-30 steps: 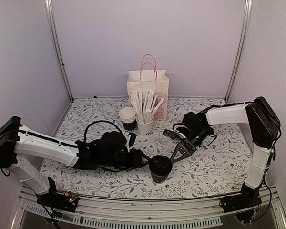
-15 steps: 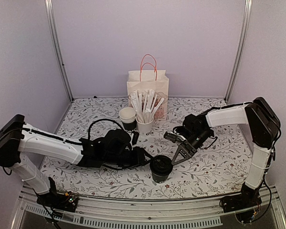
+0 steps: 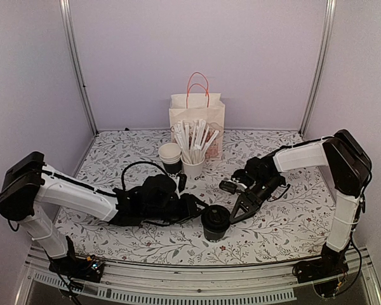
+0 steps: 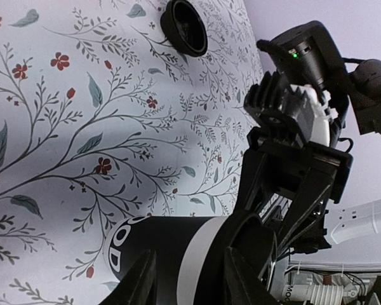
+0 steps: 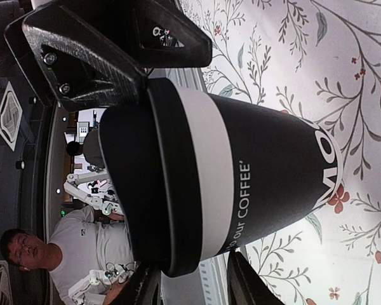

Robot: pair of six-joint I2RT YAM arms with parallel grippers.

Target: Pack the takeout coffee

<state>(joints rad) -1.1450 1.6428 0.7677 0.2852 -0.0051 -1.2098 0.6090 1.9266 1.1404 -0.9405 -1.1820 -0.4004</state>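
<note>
The takeout coffee (image 3: pixel 214 222), a dark paper cup with a white band and a black lid, stands upright near the table's front middle. My left gripper (image 3: pixel 200 210) reaches in from the left, fingertips at the cup's left side. In the left wrist view the cup (image 4: pixel 159 248) fills the space just beyond that gripper (image 4: pixel 190 279), whose jaws are apart. My right gripper (image 3: pixel 233 215) comes from the right, tips close to the cup's right side. The right wrist view has the cup (image 5: pixel 241 165) right ahead of the parted jaws (image 5: pixel 190 283), with a bare gap between the fingertips.
A paper bag (image 3: pixel 197 117) with orange handles stands open at the back middle. In front of it are a stack of white-rimmed cups (image 3: pixel 170 155) and a white cup of wrapped sticks (image 3: pixel 193 166). A small round black thing (image 4: pixel 184 27) lies on the floral tablecloth.
Both arms have closed in on the cup, the left sliding right and the right moving down-left. Both pairs of jaws have narrowed a little. The cup has stayed put.
</note>
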